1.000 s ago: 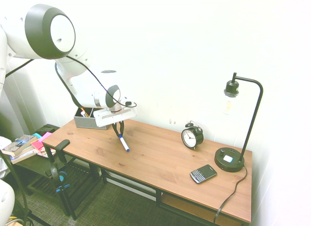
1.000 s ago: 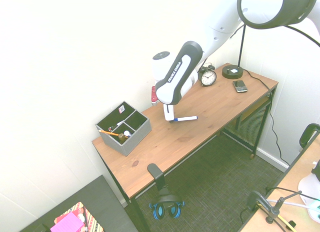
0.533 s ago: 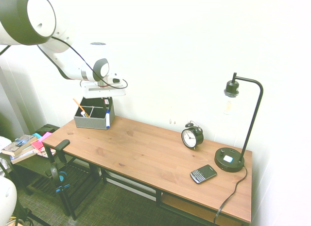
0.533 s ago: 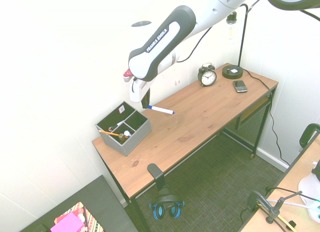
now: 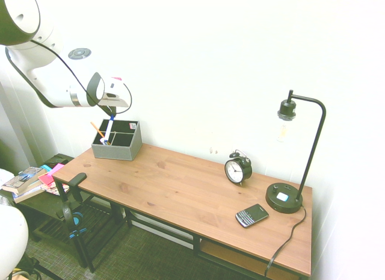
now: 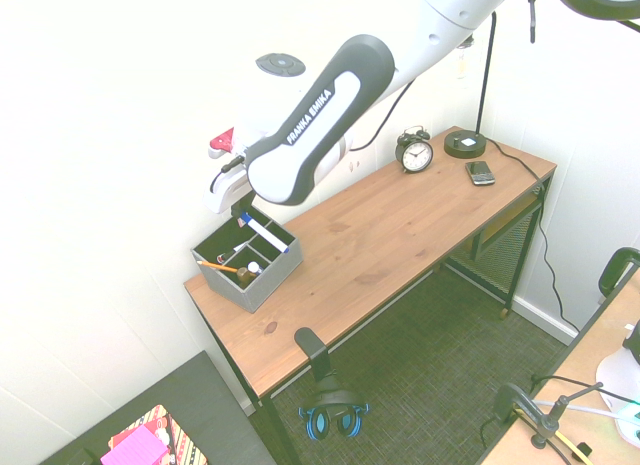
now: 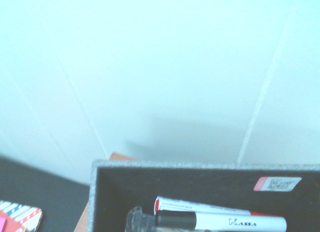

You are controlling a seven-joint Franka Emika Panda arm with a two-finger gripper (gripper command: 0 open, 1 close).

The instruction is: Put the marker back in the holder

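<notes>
The grey holder point(image 5: 118, 149) point(image 6: 262, 276) stands at the desk's far left corner against the wall. My gripper point(image 5: 112, 115) point(image 6: 241, 214) hangs just above it, shut on the marker point(image 5: 109, 128) point(image 6: 264, 234). The white barrel slants down from the fingers, and its white end reaches into or just over the holder's back compartments; whether it touches anything I cannot tell. In the wrist view the holder's rim point(image 7: 200, 165) and dark inside show, with two other pens lying in it.
An orange pencil point(image 5: 97, 130) point(image 6: 220, 267) sticks out of the holder's front compartment. Along the desk to the right stand an alarm clock point(image 5: 238, 169), a black phone point(image 5: 251, 215) and a desk lamp point(image 5: 285, 199). The white wall is close behind the holder. Books point(image 5: 27, 179) lie on a low shelf to the left.
The arm has lifted the marker off the desk and carried it left and back. It now hangs over the holder, higher than before.
</notes>
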